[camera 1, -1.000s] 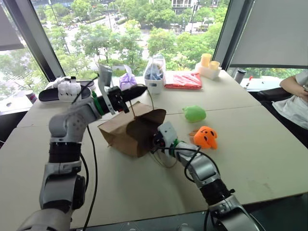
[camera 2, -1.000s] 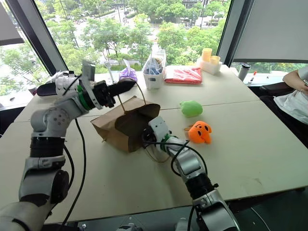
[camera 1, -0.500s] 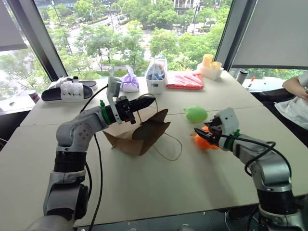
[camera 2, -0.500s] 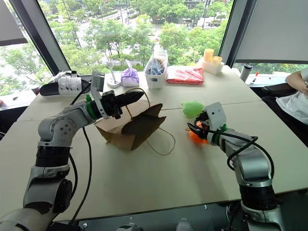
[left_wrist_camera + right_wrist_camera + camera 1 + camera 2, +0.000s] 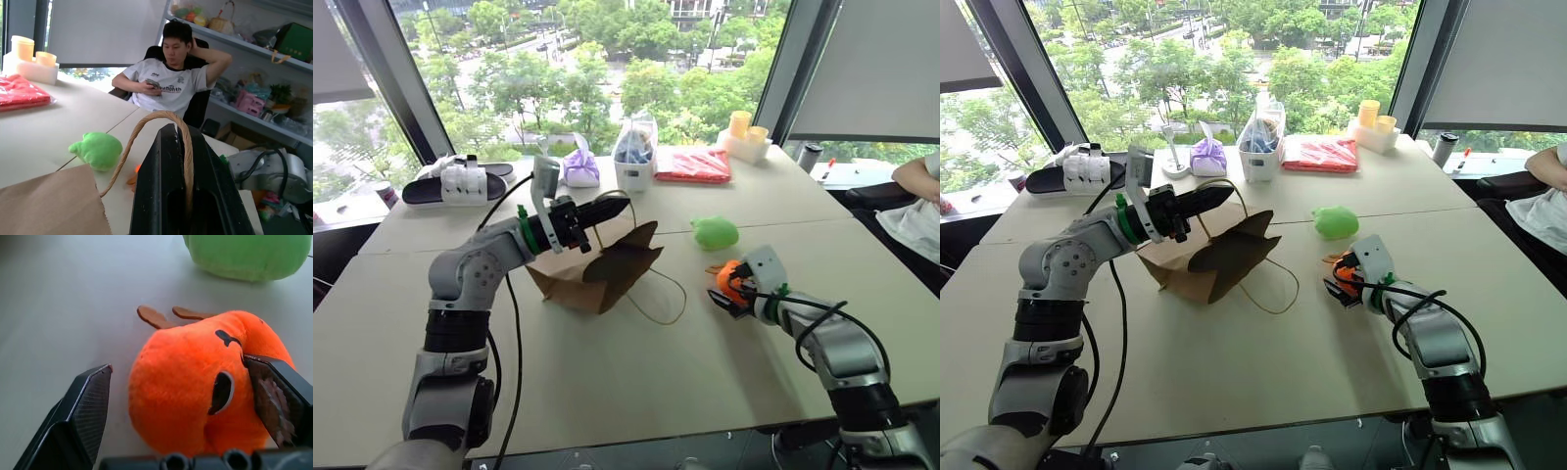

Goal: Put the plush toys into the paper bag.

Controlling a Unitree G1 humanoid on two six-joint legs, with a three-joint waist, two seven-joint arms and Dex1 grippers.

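Brown kraft paper bag (image 5: 597, 274) slumped mid-table, thin and floppy, tan cord handle (image 5: 161, 128) pinched in shut left gripper (image 5: 619, 207). Bright orange plush toy (image 5: 195, 391) on table, probably light, squashy; straddled by spread right gripper (image 5: 181, 396), best squeezed across middle.

Our arms are silver-grey metal with black joint bands and loose black cables. A green ring circles each wrist beside a white camera block. Both grippers, left gripper (image 5: 607, 210) and right gripper (image 5: 181, 416), have black fingers.
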